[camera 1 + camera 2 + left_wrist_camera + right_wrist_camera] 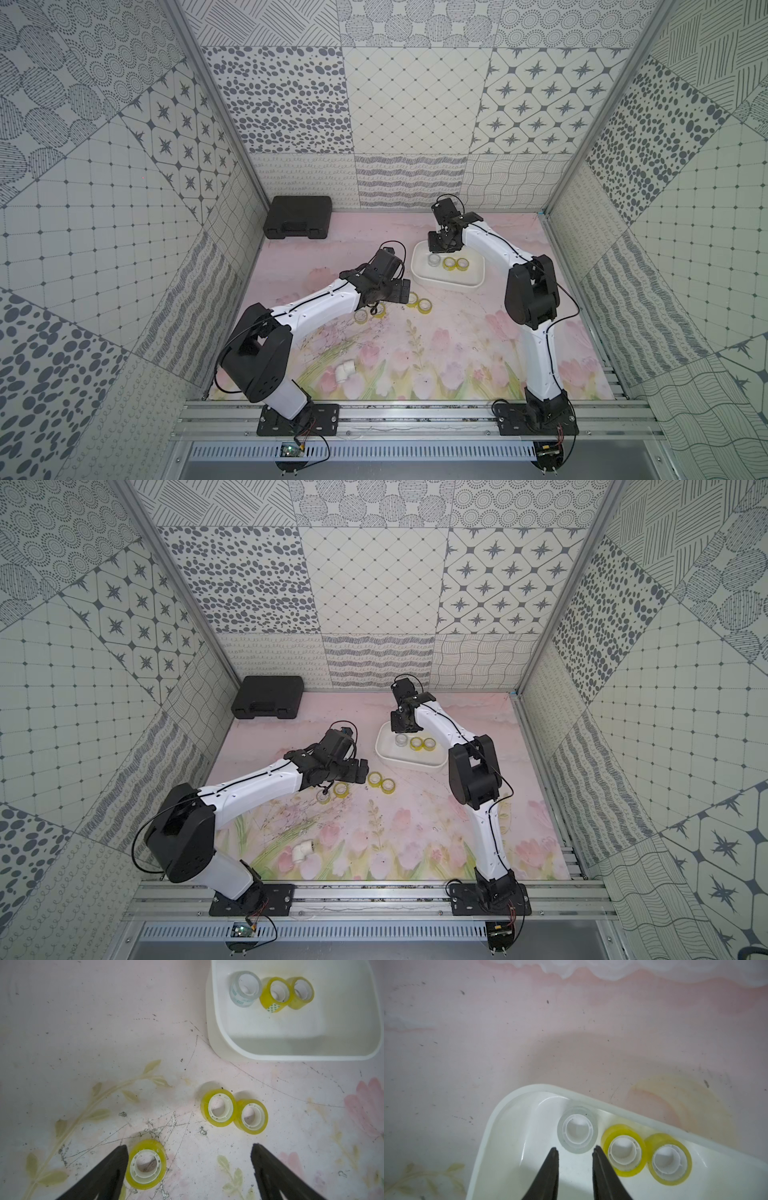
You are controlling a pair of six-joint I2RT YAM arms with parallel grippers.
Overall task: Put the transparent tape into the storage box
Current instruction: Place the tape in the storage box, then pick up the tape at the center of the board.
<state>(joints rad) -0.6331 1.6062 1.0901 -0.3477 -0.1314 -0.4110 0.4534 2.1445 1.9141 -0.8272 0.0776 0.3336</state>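
right gripper [575, 1150] hangs over the far corner of the storage box [492, 1118]. its jaws are a little apart with nothing between them, so you carry nothing on that arm. the grey roll [561, 1131] lies flat on the box floor just past the tips. next to it are the boxed yellow rolls [644, 1147], in a row along the far wall and touching each other. packing them against one wall leaves the rest of the floor bare for more tape.

left gripper [189, 1146] is spread wide and empty, pointing down at the mat. the near roll [145, 1145] lies flat just beside one finger, not centred in the gap. can't tell whether they touch. you'd likely need to shift sideways so both fingers straddle it before closing.

the loose pair [236, 1109] sits touching on the mat, between the left gripper and the box. since they touch, a grab on one may nudge the other. a paler roll [357, 319] shows in a top view near the left wrist, partly under a cable.

count: three in, four out. leave the pipe elbow [345, 371] and black case [298, 216].
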